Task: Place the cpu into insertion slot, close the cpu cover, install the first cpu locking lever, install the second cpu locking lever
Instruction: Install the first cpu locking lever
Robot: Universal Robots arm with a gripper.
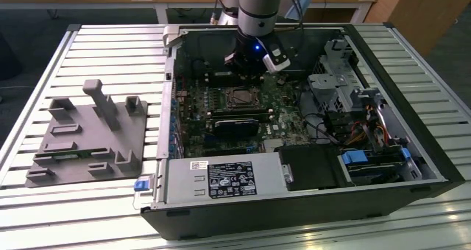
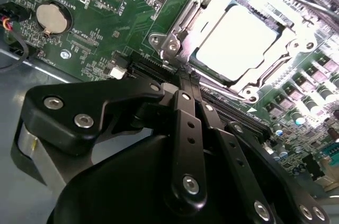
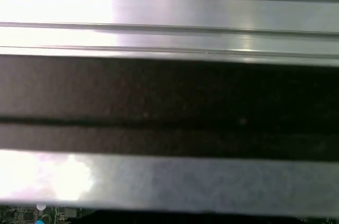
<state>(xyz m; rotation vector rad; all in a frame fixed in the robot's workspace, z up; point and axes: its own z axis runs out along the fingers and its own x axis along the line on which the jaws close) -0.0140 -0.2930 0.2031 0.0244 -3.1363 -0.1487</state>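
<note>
Second wrist view, you see the gripper [image 2: 183, 78] with fingers pressed together, holding nothing, just beside the cpu cover [image 2: 212, 9], which lies over the cpu [image 2: 235, 38] in the insertion slot [image 2: 183, 20].

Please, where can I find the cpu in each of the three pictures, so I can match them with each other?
Exterior view: the cpu sits in the socket at the middle of the green motherboard, just below the pincer.
Second wrist view: the cpu is the bright square inside the cpu cover.
First wrist view: not in it.
Shared landmark: the green motherboard.
</note>
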